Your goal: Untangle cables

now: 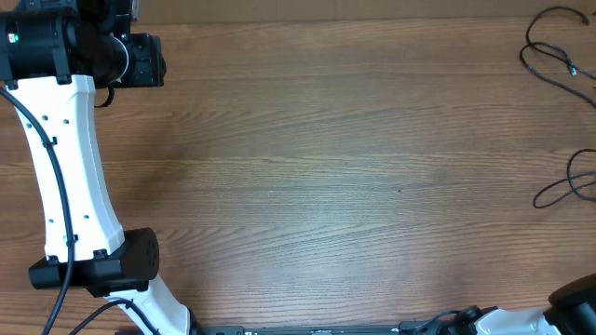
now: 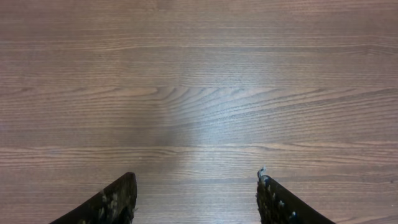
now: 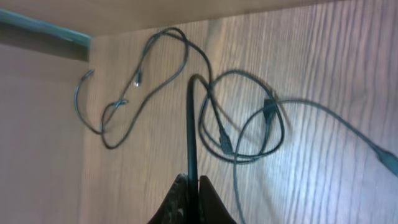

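Note:
Two thin black cables lie on the wooden table. In the overhead view one cable (image 1: pixel 549 51) loops at the far right top corner and another (image 1: pixel 570 186) sits at the right edge. In the right wrist view one cable (image 3: pixel 134 93) trails loosely at the left and the other (image 3: pixel 249 127) forms overlapping loops in the middle. My right gripper (image 3: pixel 192 182) is shut on a black cable strand that rises from its jaws to the loops. My left gripper (image 2: pixel 196 180) is open and empty over bare wood, far from the cables.
The left arm (image 1: pixel 70 158) stands along the table's left side. Part of the right arm (image 1: pixel 573 302) shows at the bottom right corner. The table's edge (image 3: pixel 43 31) runs close to the loose cable in the right wrist view.

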You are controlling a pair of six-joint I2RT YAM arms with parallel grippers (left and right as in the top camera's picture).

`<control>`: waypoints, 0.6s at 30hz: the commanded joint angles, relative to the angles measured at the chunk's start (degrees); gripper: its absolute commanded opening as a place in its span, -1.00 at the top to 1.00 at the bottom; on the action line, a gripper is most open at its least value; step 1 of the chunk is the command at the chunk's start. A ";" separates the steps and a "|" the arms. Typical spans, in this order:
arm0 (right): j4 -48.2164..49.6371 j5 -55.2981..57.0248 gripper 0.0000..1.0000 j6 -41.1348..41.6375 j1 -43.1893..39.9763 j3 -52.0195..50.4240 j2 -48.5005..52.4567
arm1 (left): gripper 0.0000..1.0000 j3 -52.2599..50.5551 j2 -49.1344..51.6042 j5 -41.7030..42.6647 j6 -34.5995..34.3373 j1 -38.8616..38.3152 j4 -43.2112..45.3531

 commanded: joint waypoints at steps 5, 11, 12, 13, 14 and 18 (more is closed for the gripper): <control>19.15 -8.37 0.92 -2.12 0.24 -16.22 -0.07 | -0.25 0.44 0.59 0.63 -0.37 -0.44 0.20; 25.07 -13.90 0.92 -8.79 2.80 -17.90 4.26 | -0.23 0.44 0.59 0.70 -0.72 -0.44 0.22; 25.51 -13.03 0.92 -9.90 3.43 -17.90 5.31 | -0.24 0.44 0.59 0.68 -1.07 -0.44 0.20; 25.70 -11.91 0.92 -10.12 3.82 -17.90 6.01 | -0.23 0.44 0.59 0.66 -1.40 -0.44 0.20; 25.77 -10.01 0.92 -10.12 4.26 -17.90 6.86 | -0.23 0.44 0.59 0.68 -1.73 -0.44 0.17; 26.21 -1.92 0.92 -10.14 4.94 -17.90 9.49 | -0.23 0.44 0.59 0.66 -1.92 -0.52 -0.33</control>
